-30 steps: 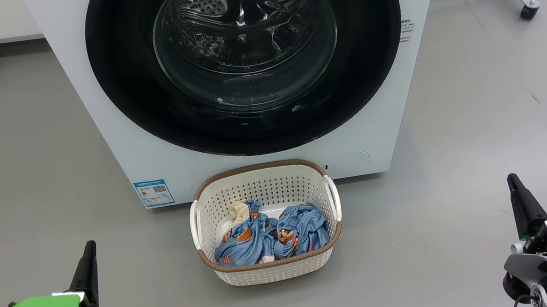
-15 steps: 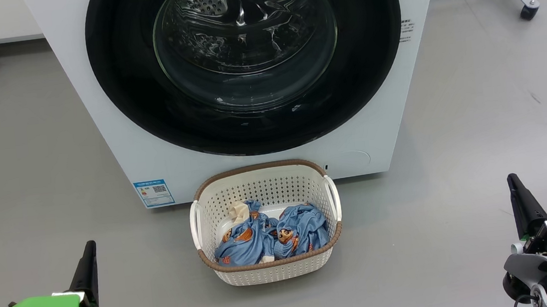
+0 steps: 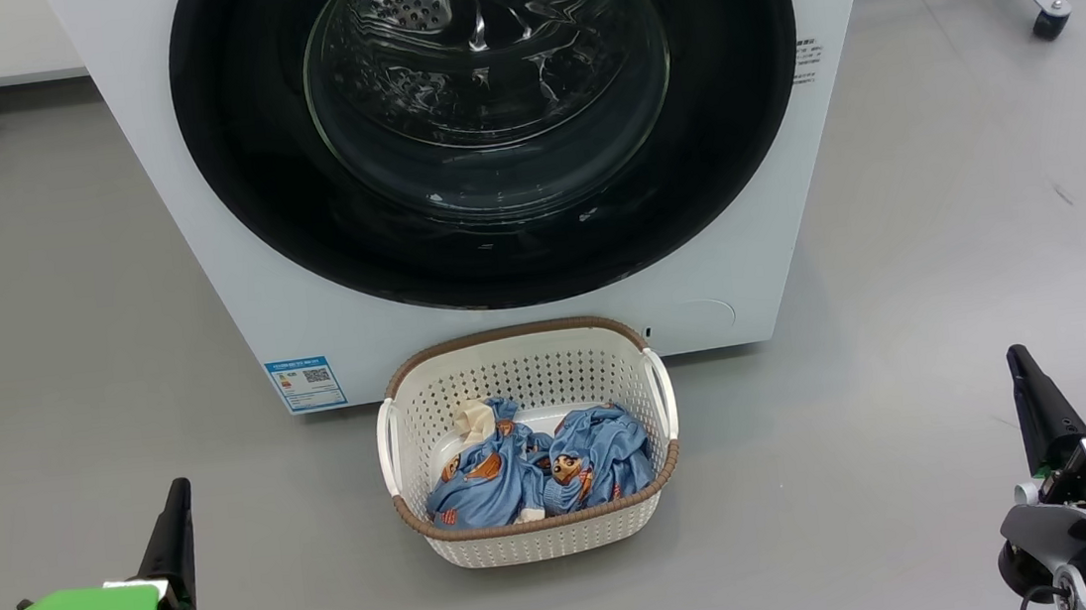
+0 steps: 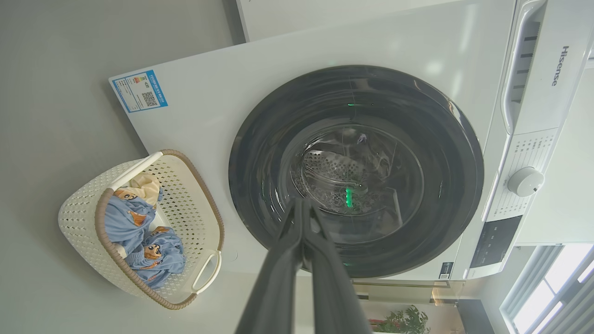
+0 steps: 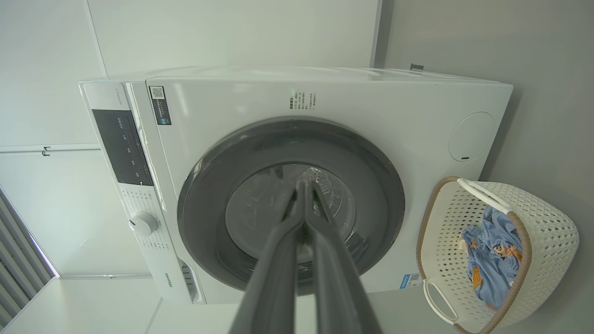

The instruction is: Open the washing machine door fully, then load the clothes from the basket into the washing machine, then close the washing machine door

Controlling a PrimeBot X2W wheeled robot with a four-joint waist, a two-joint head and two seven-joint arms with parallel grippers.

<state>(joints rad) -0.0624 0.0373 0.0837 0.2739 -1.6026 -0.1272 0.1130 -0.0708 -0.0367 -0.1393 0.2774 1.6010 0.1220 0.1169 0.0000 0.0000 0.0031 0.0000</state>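
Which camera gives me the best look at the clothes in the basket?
The head view: it looks down into the basket, so the clothes show whole and unobstructed. Both wrist views show them sideways, off to one edge, partly behind the basket's rim.

You see a white washing machine (image 3: 305,318) with a small blue label (image 3: 306,384); the washing machine door (image 3: 242,175) has a glossy black rim around clear glass. The basket (image 3: 536,540) is cream-white, dotted with holes, brown-rimmed. The clothes (image 3: 490,475) are light blue with orange-brown cartoon figures. The floor (image 3: 34,294) is plain grey.
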